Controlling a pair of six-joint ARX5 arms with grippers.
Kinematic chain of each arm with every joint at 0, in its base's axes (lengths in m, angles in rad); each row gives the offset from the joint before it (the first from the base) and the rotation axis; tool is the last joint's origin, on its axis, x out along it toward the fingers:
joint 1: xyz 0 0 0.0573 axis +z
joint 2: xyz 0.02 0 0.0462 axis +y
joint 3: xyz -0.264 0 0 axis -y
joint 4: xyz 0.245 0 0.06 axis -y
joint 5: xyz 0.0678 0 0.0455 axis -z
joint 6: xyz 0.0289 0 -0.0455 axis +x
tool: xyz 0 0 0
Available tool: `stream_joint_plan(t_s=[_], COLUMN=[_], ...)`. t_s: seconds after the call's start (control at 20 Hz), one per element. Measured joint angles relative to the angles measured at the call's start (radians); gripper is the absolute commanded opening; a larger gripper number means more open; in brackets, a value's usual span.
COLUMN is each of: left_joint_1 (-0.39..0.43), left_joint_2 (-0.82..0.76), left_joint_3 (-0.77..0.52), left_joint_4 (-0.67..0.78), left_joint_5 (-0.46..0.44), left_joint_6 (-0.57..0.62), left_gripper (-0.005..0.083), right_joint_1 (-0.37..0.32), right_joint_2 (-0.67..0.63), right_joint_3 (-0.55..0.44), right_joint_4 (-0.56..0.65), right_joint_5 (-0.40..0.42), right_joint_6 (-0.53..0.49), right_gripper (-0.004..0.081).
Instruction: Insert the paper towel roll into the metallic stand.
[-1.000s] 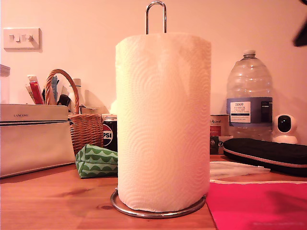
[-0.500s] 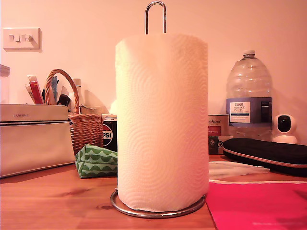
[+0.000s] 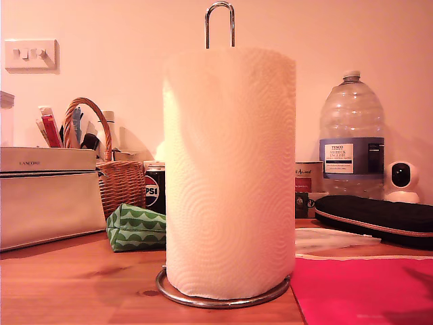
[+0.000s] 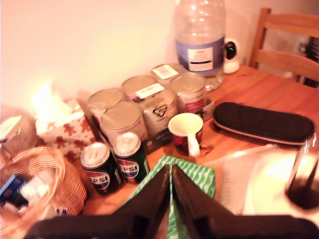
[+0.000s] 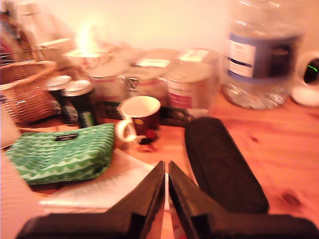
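The paper towel roll [image 3: 230, 169], thick and white with embossed swirls, stands upright on the metallic stand in the middle of the exterior view. The stand's chrome loop [image 3: 220, 20] rises from the roll's top, and its ring base [image 3: 223, 301] circles the roll's foot on the wooden table. No gripper shows in the exterior view. My first gripper [image 4: 172, 179] is shut on nothing, above a green pouch [image 4: 192, 181]. My second gripper [image 5: 167, 174] is also shut and empty, above the table beside a black case [image 5: 219, 164].
In the exterior view a wicker basket [image 3: 115, 176], a beige bag [image 3: 47, 196], the green pouch [image 3: 137, 227] and a Pepsi can [image 3: 154, 189] lie on the left. A water bottle [image 3: 352, 135], white camera [image 3: 403, 179], the black case [image 3: 375, 217] and pink mat [image 3: 365, 288] lie on the right.
A dark arm part at the exterior view's upper right corner has gone out of view. The roll has shifted very slightly on the stand and stays upright.
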Motion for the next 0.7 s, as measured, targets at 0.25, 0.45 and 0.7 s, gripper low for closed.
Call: stream_joint_plan(t_s=[0.25, 0.45, 0.7], left_joint_1=[0.046, 0.156, 0.229], left_joint_2=[-0.127, -0.217, -0.399], left_joint_3=[-0.221, -0.323, -0.417], left_joint_4=[0.104, 0.121, 0.13], left_joint_5=[-0.001, 0.003, 0.076], left_joint_6=[-0.018, -0.043, -0.093], left_gripper=[-0.0022, -0.0021, -0.0022], right_joint_1=[0.0, 0.0, 0.008], right_joint_2=[0.0, 0.0, -0.023], right_joint_3=[0.0, 0.0, -0.059], right_joint_4=[0.008, 0.006, 0.058], right_joint_5=[-0.007, -0.021, -0.105], right_joint_6=[-0.002, -0.002, 0.02], right_gripper=[-0.0013, -0.0013, -0.0013])
